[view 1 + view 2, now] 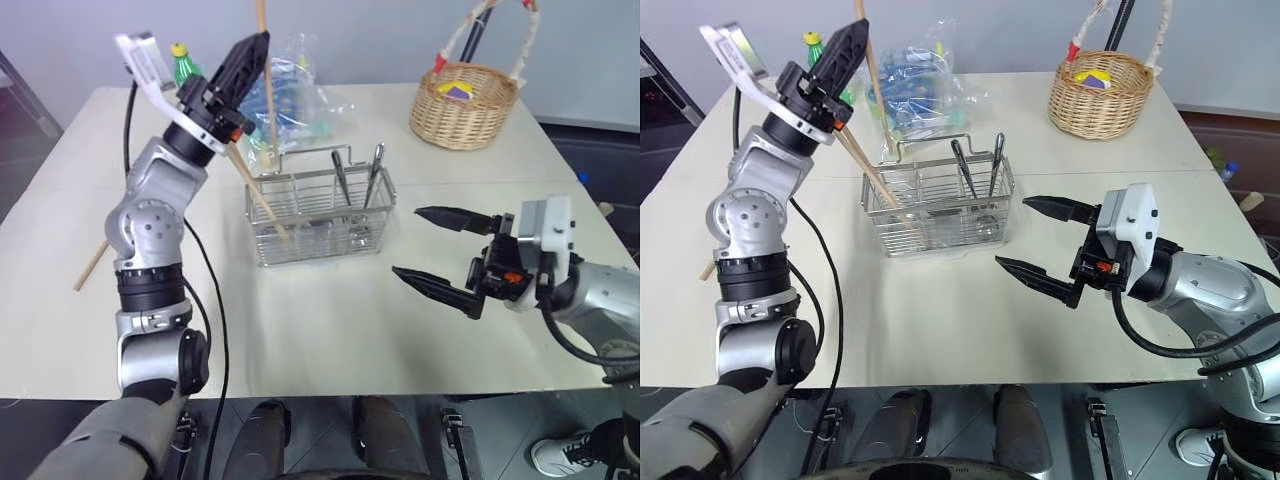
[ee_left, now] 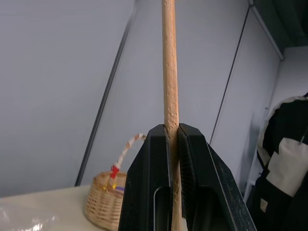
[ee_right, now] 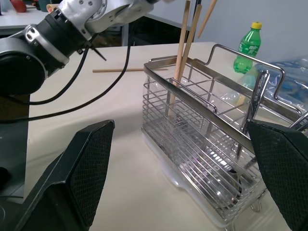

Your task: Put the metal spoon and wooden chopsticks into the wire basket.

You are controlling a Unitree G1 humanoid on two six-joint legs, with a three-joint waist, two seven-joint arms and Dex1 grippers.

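My left gripper [image 1: 257, 40] is raised over the table's left side, shut on one of the wooden chopsticks [image 2: 170, 72], which stands nearly upright. Its lower end hangs in the air above the left end of the wire basket [image 1: 320, 215]. Two other chopsticks lean slanted in that same end. Another one [image 1: 90, 265] lies flat on the table at the far left. Two metal handles [image 1: 341, 176] stand upright in the basket's right end; I cannot tell which is the metal spoon. My right gripper [image 1: 405, 241] hovers open just right of the basket, holding nothing.
A round wicker basket [image 1: 463, 105] with a tall handle stands at the back right. Behind the wire basket lie a clear plastic bag [image 1: 300, 90] and a green bottle [image 1: 183, 62]. Bare tabletop [image 1: 330, 320] stretches in front of the wire basket.
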